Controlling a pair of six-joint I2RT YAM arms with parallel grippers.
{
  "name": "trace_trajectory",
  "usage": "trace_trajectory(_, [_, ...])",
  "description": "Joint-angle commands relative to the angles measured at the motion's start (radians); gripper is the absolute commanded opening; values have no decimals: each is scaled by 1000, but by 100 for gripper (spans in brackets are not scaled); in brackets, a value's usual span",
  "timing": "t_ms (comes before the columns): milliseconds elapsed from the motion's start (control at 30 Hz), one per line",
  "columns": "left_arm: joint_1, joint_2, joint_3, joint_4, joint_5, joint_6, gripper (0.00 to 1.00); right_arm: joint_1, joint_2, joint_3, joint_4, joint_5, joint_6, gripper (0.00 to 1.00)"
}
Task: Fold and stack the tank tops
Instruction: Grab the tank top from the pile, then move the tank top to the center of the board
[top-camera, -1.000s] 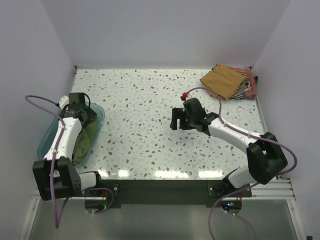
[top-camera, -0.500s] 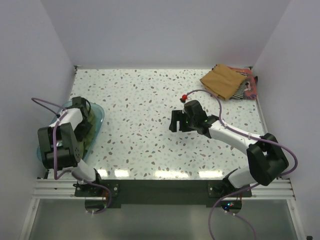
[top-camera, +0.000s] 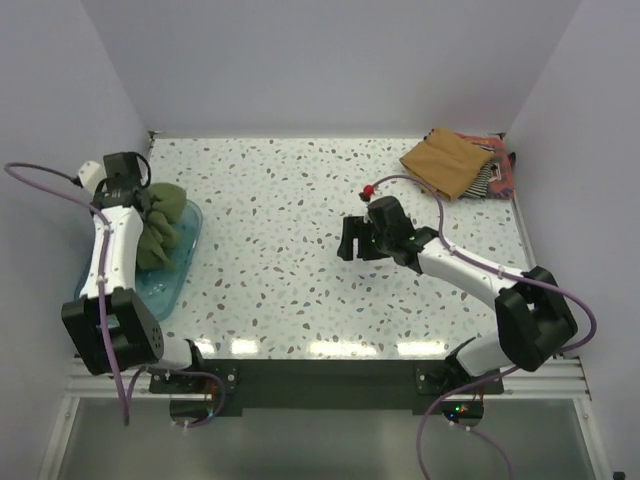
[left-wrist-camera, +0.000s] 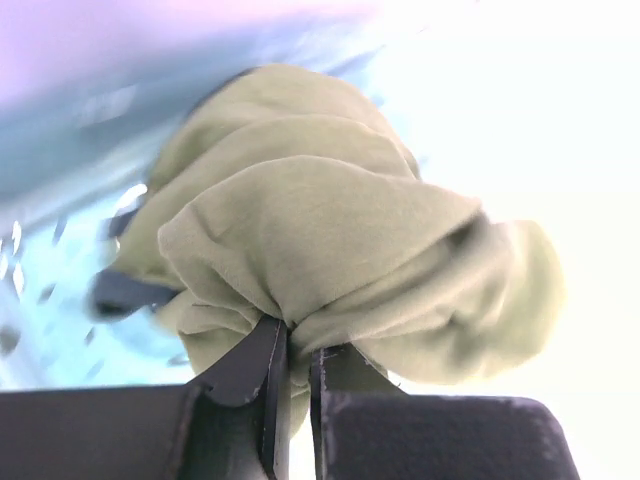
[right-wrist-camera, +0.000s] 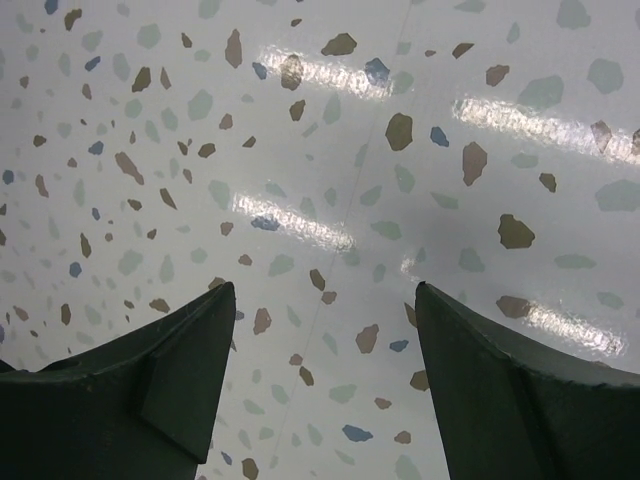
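From above, the left hand (top-camera: 143, 198) is at the far left of the speckled counter (top-camera: 270, 200), closed on a bunched olive green tank top (top-camera: 165, 225) that hangs over the far end of the teal tub (top-camera: 165, 285). The cloth's lower end is down at the tub. The right hand (top-camera: 347, 240) is near the middle of the counter, well apart from the clothes, with its jaws apart and nothing between them. In the far right corner lies a stack: a folded tan-brown tank top (top-camera: 445, 160) on top, a striped tank top (top-camera: 485, 180) showing beneath it, and a reddish tank top (top-camera: 506, 176) at the stack's right edge. In the left wrist view, the 2 dark fingers (left-wrist-camera: 258, 375) stand almost together, pinching a gathered fold of the olive green cloth. The rest of it balloons out beyond them, with the blurred teal plastic of the tub to the left. In the right wrist view, the 2 fingers (right-wrist-camera: 165, 375) stand wide apart over bare speckled counter, holding nothing.
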Motion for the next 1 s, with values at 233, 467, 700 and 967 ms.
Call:
trace_trajectory(233, [-349, -21, 719, 66, 1, 175, 0, 3, -40, 215, -100, 88, -13, 75])
trace_trajectory(467, [-637, 12, 747, 105, 207, 237, 0, -13, -134, 272, -230, 404, 4, 82])
trace_trajectory(700, [-655, -146, 156, 257, 280, 209, 55, -63, -342, 165, -257, 518, 26, 90])
trace_trajectory(967, [-651, -138, -21, 343, 413, 157, 58, -56, -219, 146, -200, 273, 4, 89])
